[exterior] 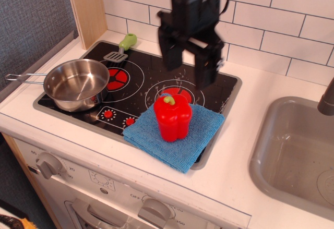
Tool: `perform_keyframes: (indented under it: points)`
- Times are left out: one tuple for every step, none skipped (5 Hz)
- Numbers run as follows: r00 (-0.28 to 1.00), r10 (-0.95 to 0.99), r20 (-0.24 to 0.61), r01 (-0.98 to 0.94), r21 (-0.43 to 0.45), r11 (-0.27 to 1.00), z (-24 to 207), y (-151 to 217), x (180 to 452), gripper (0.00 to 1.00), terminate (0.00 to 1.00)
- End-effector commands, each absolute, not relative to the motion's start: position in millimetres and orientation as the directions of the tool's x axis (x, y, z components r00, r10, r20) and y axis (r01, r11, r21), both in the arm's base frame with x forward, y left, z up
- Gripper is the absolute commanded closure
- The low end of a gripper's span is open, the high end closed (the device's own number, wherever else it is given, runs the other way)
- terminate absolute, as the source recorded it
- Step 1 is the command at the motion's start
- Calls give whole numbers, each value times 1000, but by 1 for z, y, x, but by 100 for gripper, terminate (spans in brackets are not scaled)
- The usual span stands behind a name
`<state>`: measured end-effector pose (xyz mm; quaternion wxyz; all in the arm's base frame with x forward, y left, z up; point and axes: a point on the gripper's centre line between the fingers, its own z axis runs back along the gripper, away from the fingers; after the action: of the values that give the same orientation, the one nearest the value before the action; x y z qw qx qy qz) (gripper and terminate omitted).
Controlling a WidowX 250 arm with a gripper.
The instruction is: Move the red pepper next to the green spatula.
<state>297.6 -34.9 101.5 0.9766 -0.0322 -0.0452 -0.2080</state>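
One glossy, lobed red pepper

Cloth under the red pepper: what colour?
Blue, a folded microfibre cloth beneath the red pepper; observation.image, the only view, shows it.

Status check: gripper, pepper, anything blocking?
Gripper open, empty, above pepper. Pepper upright on blue cloth, untouched. Spatula at stove's back left; pan sits front left, off the direct path.

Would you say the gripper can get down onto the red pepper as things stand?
Probably yes: the gripper hangs open above and slightly behind the red pepper, which stands upright on the blue cloth with nothing over it.
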Motion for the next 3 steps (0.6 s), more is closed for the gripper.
perform_keyframes:
  points:
    - [920, -378, 101, 381, -13, 925, 98, -14, 276, 0, 0]
    - [915, -394, 88, 397, -9, 918, 88, -15, 268, 0, 0]
    - [907, -414, 80, 416, -12, 909, 82, -20, 265, 100, 0]
